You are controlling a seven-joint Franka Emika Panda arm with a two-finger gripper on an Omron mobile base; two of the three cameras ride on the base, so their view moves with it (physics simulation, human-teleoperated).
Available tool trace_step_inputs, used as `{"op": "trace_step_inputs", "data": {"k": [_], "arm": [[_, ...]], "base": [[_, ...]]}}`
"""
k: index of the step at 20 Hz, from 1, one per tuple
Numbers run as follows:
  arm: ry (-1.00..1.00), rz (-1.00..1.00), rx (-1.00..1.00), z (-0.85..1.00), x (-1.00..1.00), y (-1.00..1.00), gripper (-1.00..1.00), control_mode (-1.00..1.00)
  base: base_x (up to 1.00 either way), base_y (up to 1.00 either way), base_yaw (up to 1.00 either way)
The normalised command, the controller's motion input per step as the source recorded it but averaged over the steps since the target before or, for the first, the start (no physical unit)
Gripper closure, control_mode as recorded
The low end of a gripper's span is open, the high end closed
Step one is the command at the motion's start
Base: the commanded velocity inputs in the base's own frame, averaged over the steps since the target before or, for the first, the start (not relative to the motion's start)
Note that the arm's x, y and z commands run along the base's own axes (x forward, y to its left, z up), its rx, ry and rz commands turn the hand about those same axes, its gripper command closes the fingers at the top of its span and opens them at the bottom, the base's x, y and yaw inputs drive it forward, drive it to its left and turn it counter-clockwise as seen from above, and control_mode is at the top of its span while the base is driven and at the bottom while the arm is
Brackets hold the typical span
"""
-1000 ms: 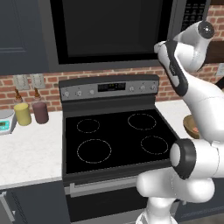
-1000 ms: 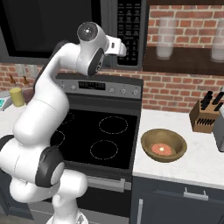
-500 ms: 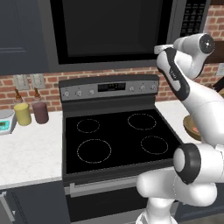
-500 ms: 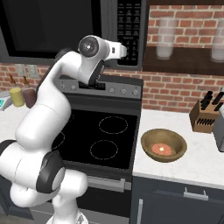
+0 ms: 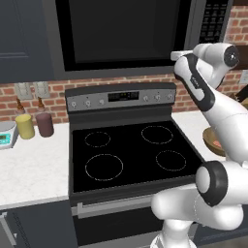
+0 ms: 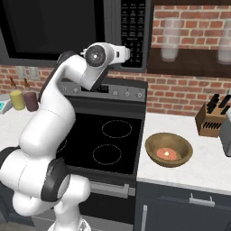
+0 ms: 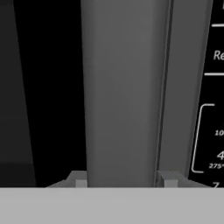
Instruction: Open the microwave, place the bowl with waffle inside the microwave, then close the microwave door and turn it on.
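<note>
Microwave door shut, mounted above the black stove, with its grey bar handle standing between the two fingertips of the gripper — one tip on either side of the bar, close against it, though whether actually clamped cannot be told. Jaws partly drawn in around the handle, neither spread wide nor pressed together. Hand raised to the door's right edge beside the black keypad, presumably because the handle sits there and a pull from that side should swing the door out. Opening step in hand; nothing of the task completed yet. Brown wooden bowl waiting on the white counter right of the stove, small orange-tan waffle resting in its middle — well apart from the arm, likely left there until the cavity is reachable. Knife block near the wall behind the bowl; two jars on the counter left of the stove, away from the work.
</note>
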Motion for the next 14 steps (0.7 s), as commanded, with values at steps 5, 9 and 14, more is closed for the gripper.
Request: {"op": "trace_step_inputs", "data": {"k": [5, 9, 14], "arm": [[0.02, 0.03, 0.00, -0.03, 0.25, 0.84, 1.00, -1.00], [0.13, 0.06, 0.00, 0.15, -0.23, 0.87, 1.00, -1.00], [0.13, 0.07, -0.04, 0.08, -0.68, 0.99, 1.00, -1.00]], "base": [[0.00, 0.00, 0.00], [0.00, 0.00, 0.00], [0.00, 0.00, 0.00]]}}
